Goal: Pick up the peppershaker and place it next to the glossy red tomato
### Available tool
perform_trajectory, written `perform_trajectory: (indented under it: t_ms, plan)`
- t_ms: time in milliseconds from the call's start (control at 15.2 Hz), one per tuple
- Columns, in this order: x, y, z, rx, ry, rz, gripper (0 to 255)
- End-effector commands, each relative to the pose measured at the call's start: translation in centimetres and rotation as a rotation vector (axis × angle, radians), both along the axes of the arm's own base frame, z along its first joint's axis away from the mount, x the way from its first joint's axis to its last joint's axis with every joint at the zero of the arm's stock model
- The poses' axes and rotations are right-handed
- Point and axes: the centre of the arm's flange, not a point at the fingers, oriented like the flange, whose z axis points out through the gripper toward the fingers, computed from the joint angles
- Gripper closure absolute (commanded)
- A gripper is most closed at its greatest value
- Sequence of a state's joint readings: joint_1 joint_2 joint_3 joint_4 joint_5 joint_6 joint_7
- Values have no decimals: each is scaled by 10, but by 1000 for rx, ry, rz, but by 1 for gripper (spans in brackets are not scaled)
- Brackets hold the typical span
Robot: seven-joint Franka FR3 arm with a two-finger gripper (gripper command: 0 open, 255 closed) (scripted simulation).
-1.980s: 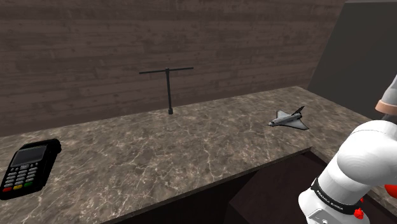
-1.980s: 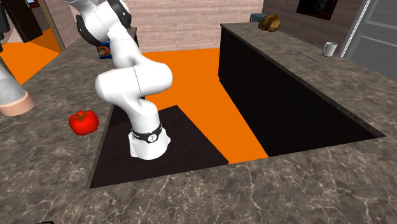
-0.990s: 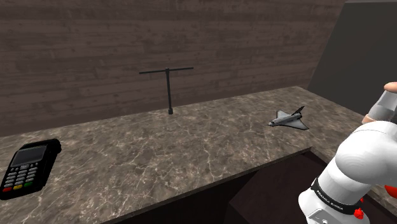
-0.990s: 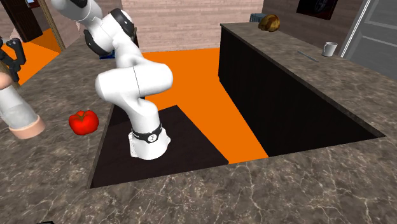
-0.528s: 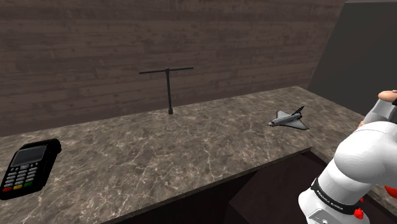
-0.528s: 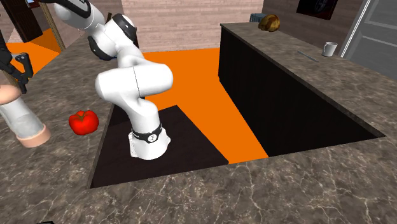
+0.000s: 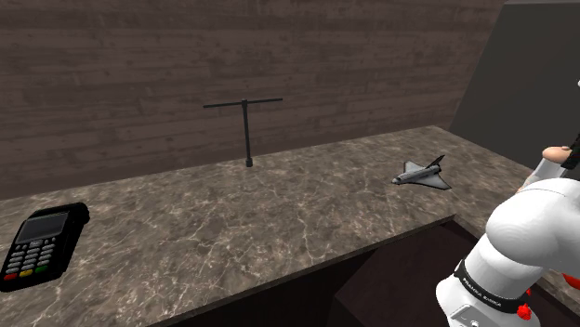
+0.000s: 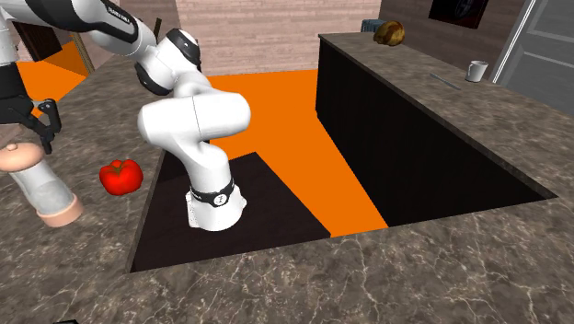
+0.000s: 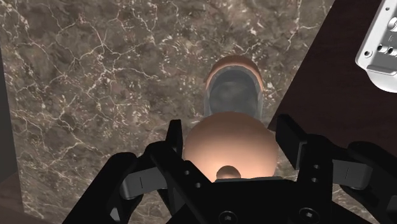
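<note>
The tool (image 9: 229, 137) is closed on the peppershaker (image 8: 41, 184). In the wrist view its two black fingers (image 9: 176, 137) press against either side of the shaker's rounded pinkish cap, and the grey body runs away from the camera toward the marbled table (image 9: 95, 76).

In the second exterior view the shaker sits at the left edge of the frame, leaning in the picture, with its pinkish foot low over the table. Whether the foot touches the surface cannot be told. The tool above it is cut off by the frame's left edge, and one finger shows. The red tomato (image 8: 120, 175) lies on the table just to the right of the shaker, between it and the white arm (image 8: 189, 120).

In the shoulder view the arm's bulk at the lower right hides most of the shaker. A slice of its cap and body shows at the right edge. A sliver of red lower down is all that appears of the tomato.

A card reader (image 7: 42, 243) lies at the lower left of that view, a toy shuttle (image 7: 423, 173) at the right of centre, and a black T-shaped stand (image 7: 246, 130) by the wall.
</note>
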State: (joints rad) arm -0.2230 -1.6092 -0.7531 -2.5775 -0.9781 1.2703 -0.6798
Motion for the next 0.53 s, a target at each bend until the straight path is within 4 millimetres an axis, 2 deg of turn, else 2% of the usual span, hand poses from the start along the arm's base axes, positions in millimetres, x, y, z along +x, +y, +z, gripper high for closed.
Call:
perform_trajectory:
  t_ms: [0, 462]
  plan:
    - [0, 0, -11, -1, 0, 0, 255]
    - [0, 0, -48, -1, 0, 0, 255]
